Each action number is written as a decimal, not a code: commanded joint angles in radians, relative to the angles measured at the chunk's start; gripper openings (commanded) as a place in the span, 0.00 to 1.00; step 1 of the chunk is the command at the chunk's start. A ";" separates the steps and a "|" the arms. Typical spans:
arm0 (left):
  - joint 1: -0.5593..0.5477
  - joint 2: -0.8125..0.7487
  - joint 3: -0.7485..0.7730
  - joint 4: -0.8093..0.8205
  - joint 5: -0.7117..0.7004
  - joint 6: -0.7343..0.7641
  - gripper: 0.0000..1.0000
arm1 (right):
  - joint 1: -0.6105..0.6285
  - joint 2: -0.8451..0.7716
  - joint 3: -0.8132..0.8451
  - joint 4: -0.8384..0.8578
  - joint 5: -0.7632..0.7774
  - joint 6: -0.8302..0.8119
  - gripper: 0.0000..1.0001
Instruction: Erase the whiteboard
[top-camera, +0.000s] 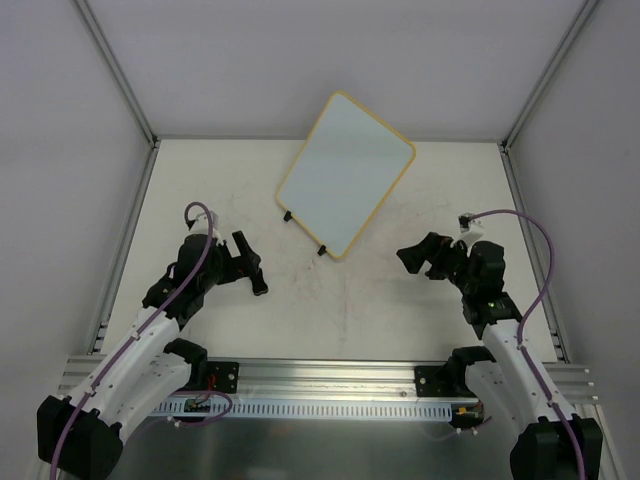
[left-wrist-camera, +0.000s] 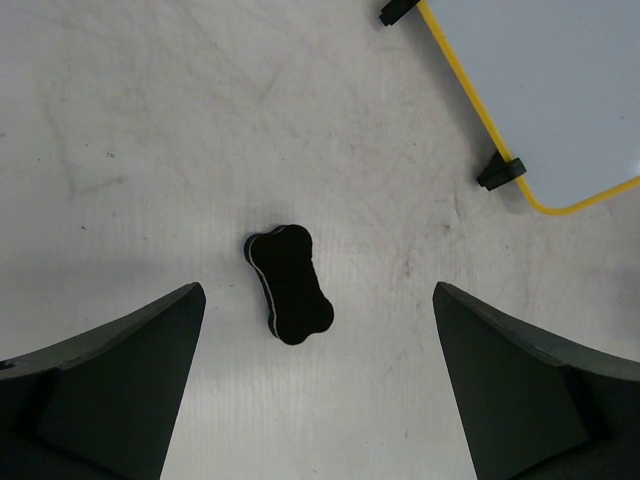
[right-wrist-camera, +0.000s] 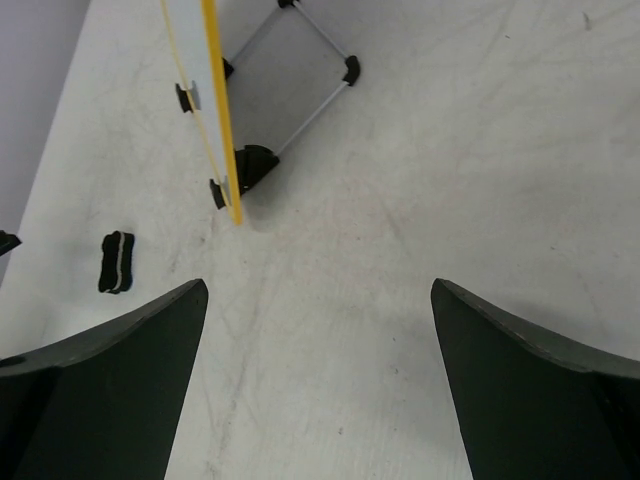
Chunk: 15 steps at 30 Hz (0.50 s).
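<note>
The whiteboard (top-camera: 345, 172), white with a thin yellow frame and two small black feet, stands tilted at the back middle of the table; its face looks blank. The left wrist view shows its lower corner (left-wrist-camera: 560, 80), and the right wrist view shows it edge-on (right-wrist-camera: 215, 110). A black bone-shaped eraser (left-wrist-camera: 289, 285) lies flat on the table just ahead of my left gripper (left-wrist-camera: 318, 295), which is open with nothing between its fingers. The eraser (right-wrist-camera: 116, 262) also shows far left in the right wrist view. My right gripper (right-wrist-camera: 318, 290) is open over bare table, to the board's right.
The table top (top-camera: 350, 310) is white and scuffed, enclosed by pale walls with metal corner posts (top-camera: 115, 65). Behind the board a grey wire stand (right-wrist-camera: 290, 70) with black corners props it up. Both arms (top-camera: 150, 340) rise from the metal rail at the near edge.
</note>
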 joint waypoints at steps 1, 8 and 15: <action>0.012 -0.030 -0.028 -0.011 -0.058 0.029 0.99 | -0.004 -0.043 -0.002 -0.148 0.110 -0.062 0.99; 0.012 -0.077 -0.065 -0.013 -0.064 0.041 0.99 | -0.004 -0.079 -0.034 -0.145 0.139 -0.072 0.99; 0.012 -0.105 -0.068 -0.011 -0.075 0.035 0.99 | -0.004 -0.086 -0.031 -0.146 0.122 -0.063 0.99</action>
